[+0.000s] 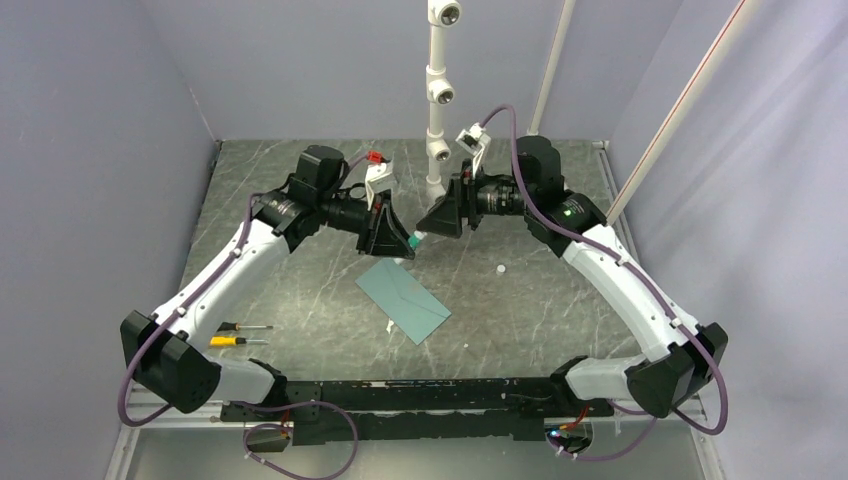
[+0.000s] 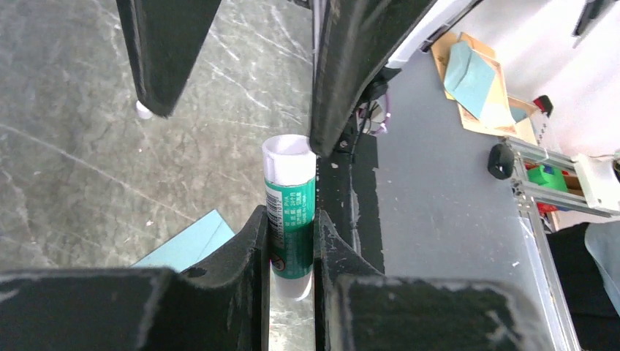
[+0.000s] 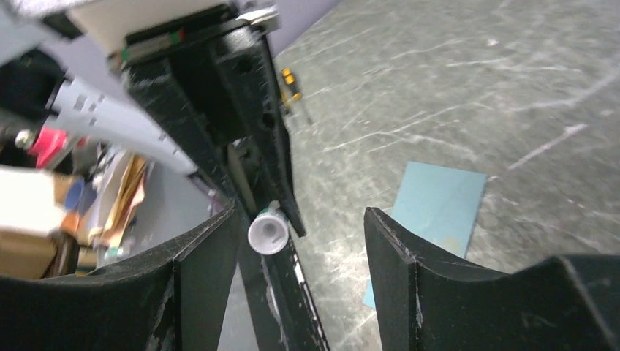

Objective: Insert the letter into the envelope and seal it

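My left gripper (image 1: 402, 240) is shut on a green glue stick (image 1: 414, 241) with white ends and holds it above the table. In the left wrist view the stick (image 2: 290, 212) is pinched between my fingers. My right gripper (image 1: 432, 226) is open and faces it. In the right wrist view the stick's white end (image 3: 267, 232) sits between the open fingers, close to one of them. The teal envelope (image 1: 403, 298) lies flat on the table below both grippers, and it shows in the wrist views (image 2: 191, 245) (image 3: 439, 205). The letter is not in view.
A small white cap-like piece (image 1: 499, 268) lies on the table right of the envelope. Two screwdrivers (image 1: 240, 335) lie at the front left. A white pipe post (image 1: 438, 100) stands at the back centre. Grey walls enclose the table.
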`<control>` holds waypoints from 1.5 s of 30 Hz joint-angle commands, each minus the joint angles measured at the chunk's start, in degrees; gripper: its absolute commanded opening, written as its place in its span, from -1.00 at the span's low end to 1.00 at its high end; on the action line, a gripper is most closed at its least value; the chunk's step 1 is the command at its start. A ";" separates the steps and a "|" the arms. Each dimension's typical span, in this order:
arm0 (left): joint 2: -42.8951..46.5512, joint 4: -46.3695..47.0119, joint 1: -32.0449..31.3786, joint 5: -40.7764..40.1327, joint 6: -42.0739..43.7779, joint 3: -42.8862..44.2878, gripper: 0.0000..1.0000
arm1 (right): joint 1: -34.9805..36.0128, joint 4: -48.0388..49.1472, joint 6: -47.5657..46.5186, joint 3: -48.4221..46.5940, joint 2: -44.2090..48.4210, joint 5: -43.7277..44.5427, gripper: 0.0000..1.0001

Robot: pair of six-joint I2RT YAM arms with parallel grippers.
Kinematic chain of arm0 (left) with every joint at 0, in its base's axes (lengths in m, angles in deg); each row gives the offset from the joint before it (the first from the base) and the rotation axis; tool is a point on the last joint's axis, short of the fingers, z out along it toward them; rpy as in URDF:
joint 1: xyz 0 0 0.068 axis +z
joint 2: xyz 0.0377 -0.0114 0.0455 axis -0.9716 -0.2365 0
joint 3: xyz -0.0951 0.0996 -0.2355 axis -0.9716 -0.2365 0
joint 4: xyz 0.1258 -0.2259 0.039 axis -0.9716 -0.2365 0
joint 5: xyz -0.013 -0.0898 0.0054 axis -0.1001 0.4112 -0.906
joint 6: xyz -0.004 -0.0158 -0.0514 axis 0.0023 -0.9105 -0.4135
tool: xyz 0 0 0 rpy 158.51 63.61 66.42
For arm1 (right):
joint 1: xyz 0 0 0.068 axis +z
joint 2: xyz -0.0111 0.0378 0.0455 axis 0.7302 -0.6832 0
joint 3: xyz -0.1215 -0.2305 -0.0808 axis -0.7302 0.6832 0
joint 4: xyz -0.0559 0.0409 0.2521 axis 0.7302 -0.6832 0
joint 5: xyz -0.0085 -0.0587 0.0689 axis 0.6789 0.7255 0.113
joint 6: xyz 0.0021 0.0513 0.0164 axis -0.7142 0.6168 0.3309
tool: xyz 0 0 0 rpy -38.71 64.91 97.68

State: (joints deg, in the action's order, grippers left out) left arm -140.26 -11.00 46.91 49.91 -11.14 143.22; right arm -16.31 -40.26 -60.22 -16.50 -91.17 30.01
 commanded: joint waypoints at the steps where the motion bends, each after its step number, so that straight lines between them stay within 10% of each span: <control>1: 3.13 -0.80 -0.12 7.61 0.51 0.92 -0.95 | 0.08 -2.82 -11.07 -3.45 -1.60 -16.08 0.29; 7: 3.29 -0.40 -0.12 4.70 -0.02 0.84 -0.95 | 0.16 3.39 -4.04 -2.86 -2.39 -16.48 0.25; 19: 3.68 17.62 -0.12 -16.86 -19.49 -4.93 -0.95 | 10.98 1.21 19.48 -6.51 -4.01 33.97 -0.05; 23: 4.12 21.72 -0.12 -18.08 -23.02 -6.51 -0.95 | 10.98 1.49 18.91 -7.38 -4.46 31.85 -0.46; 33: 4.88 25.55 -0.12 -19.86 -26.77 -7.97 -0.95 | 10.90 -3.58 18.78 -9.86 -6.34 32.56 -0.14; 41: 4.52 26.23 -0.12 -16.81 -26.88 -7.96 -0.95 | 9.61 0.15 19.41 -7.10 -4.10 32.20 -1.00; 45: 4.44 25.91 -0.12 -7.92 -24.95 -7.00 -0.95 | 5.08 13.36 17.00 -0.87 -0.91 17.31 -1.00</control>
State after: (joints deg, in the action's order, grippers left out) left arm -137.12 12.41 47.04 32.30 -37.50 135.17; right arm -7.37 -41.14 -41.51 -21.38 -96.37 60.02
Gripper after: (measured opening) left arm 0.213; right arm 0.208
